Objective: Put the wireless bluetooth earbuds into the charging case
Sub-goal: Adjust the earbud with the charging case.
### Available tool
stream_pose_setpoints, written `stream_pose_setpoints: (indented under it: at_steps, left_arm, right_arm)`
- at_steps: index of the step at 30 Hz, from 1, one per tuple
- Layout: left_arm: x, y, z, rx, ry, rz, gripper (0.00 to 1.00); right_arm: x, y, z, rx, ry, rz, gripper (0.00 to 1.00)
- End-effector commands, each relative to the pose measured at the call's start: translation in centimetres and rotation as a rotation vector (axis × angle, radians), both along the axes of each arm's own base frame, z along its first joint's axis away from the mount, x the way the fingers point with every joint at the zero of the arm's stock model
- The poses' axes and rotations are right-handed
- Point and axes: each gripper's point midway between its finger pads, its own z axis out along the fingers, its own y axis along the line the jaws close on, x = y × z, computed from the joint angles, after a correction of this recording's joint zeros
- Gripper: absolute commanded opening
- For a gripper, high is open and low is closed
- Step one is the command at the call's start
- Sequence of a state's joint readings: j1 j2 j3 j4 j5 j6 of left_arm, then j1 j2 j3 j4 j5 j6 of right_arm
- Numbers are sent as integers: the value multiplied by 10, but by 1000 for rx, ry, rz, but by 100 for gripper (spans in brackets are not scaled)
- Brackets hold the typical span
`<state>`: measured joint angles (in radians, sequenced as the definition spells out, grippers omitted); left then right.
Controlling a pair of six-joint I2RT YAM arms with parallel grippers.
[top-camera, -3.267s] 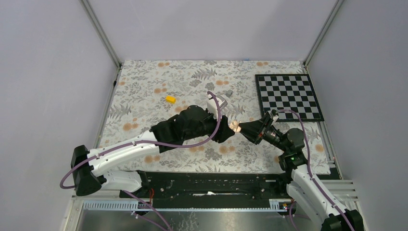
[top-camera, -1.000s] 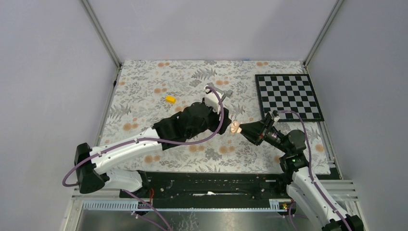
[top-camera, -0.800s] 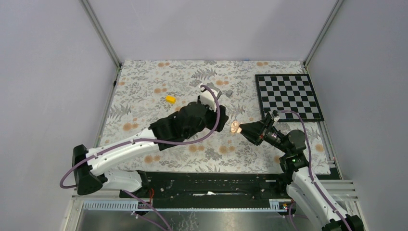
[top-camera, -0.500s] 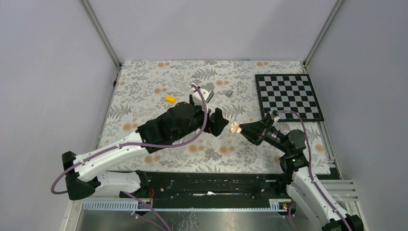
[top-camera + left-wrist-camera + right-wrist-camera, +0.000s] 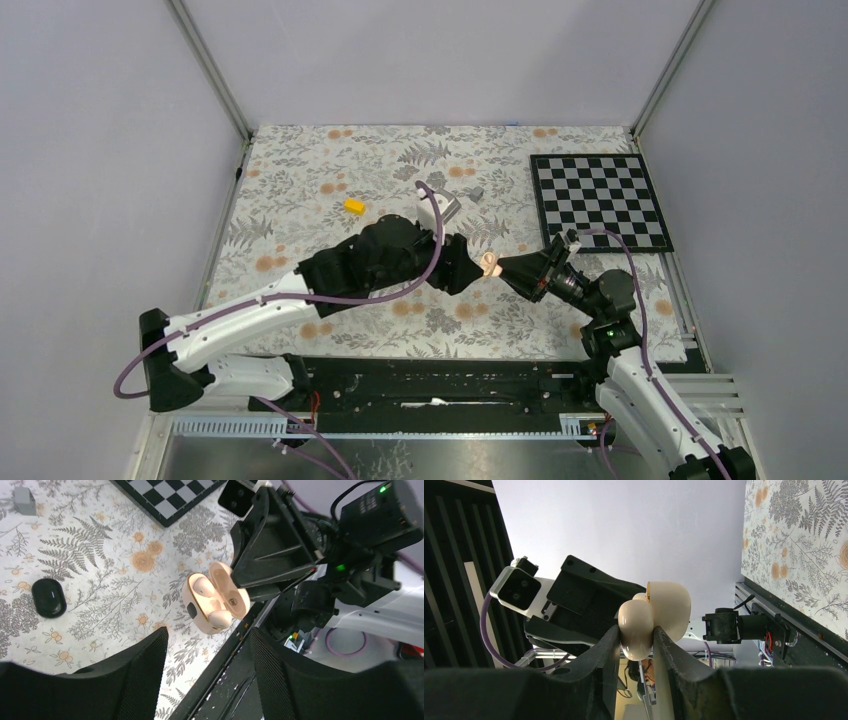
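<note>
Left wrist view: right claw (image 5: 243, 586) clamped on open charging case (image 5: 215, 604), contents unclear; left claw (image 5: 207, 636) agape, empty.

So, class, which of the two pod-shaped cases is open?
The cream case clamped in the right gripper, lid swung back; the black oval pod lies shut on the table.

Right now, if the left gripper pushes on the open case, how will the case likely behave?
The case looks smooth and rounded, so it may slip or twist in the right gripper, which pinches one half only. Its lid stands open, so a push there would probably swing it.
</note>
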<state>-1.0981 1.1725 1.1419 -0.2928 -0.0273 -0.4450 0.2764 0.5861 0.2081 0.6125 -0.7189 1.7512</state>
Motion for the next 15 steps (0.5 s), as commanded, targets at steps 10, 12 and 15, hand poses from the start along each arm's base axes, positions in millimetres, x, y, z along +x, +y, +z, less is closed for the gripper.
stream_pose_setpoints:
  at_steps: [10,12,15]
  left_arm:
    - [-4,-10,16,-57,-1,-34,42]
    - [-6,-11,16,-59,1,-46,42]
    - [-9,-13,19,-66,3,-66,46]
  right_arm:
    - [-7,0,7,8,-43,9,0]
    - [-7,0,8,8,-44,9,0]
    - [-7,0,7,7,-42,8,0]
